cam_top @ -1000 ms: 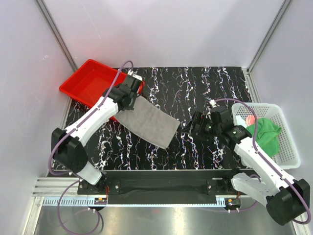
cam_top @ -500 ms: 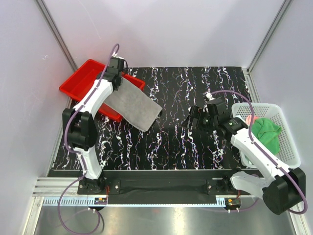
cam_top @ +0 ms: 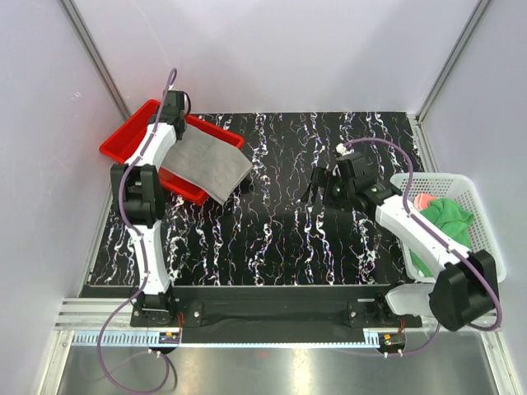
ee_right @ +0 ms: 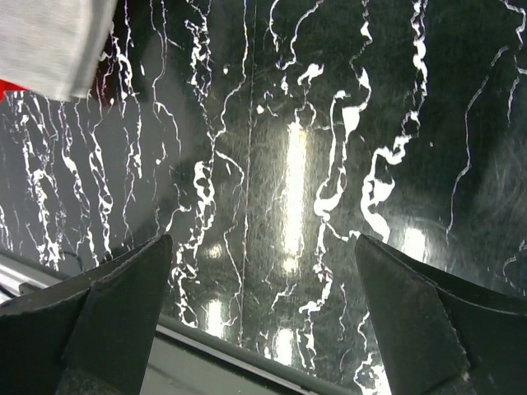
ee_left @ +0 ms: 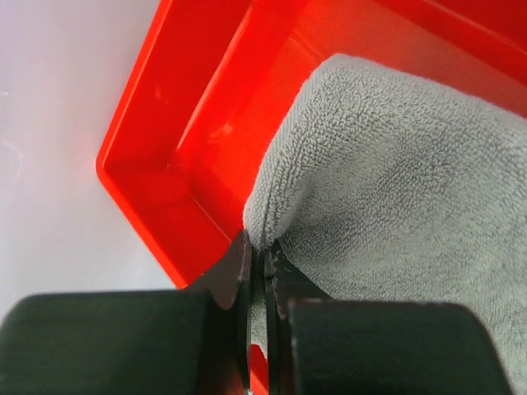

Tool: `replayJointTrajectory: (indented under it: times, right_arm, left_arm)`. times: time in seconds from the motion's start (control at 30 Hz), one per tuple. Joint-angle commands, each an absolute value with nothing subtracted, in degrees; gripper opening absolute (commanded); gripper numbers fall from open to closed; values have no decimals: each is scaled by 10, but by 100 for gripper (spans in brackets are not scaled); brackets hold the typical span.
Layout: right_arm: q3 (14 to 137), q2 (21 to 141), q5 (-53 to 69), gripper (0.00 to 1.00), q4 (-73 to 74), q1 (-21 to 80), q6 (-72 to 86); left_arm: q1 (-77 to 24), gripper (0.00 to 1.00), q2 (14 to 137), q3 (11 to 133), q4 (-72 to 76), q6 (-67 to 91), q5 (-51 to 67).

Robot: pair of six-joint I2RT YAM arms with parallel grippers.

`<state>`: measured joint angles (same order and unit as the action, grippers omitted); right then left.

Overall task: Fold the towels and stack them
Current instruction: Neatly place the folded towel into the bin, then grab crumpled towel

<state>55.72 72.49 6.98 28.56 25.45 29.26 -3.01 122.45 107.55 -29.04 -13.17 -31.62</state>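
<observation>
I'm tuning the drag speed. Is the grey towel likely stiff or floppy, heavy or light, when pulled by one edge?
Probably floppy: the grey towel curls where the left hand pinches its edge and drapes across the red tray rim. Likely light: one small pinch holds it. Its looped pile looks grippy, not slippery.

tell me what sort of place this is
Probably a robot lab test cell: two arms bolted to a black marbled table, plain white walls with metal framing, a red tray and a basket of towels.
</observation>
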Motion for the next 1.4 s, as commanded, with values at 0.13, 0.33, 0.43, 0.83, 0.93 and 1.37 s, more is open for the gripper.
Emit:
replayJointTrajectory:
  times: [0.13,0.33,0.43,0.83,0.93,1.37]
  right_arm:
    - [637,796,62,100,263,258,253]
    - [681,857,62,100,254,258,244]
    - [707,887,68,100,251,258,243]
    - [793,931,32,100,295,256,262]
    - [838,925,-23,100,346,241,293]
    - [813,905,-250,100,534,-72,341]
  left_arm:
    - [17,0,1296,1179,-215,-156,-328]
    - [34,0,1343,1218,-178,-202,-292]
    - [48,1,1375,1258,-187,-189,-289]
    - [3,79,1281,1267,-210,-152,-372]
    - [-42,84,1195,1245,-285,-59,-319]
    - [-249,99,892,966,-338,99,92]
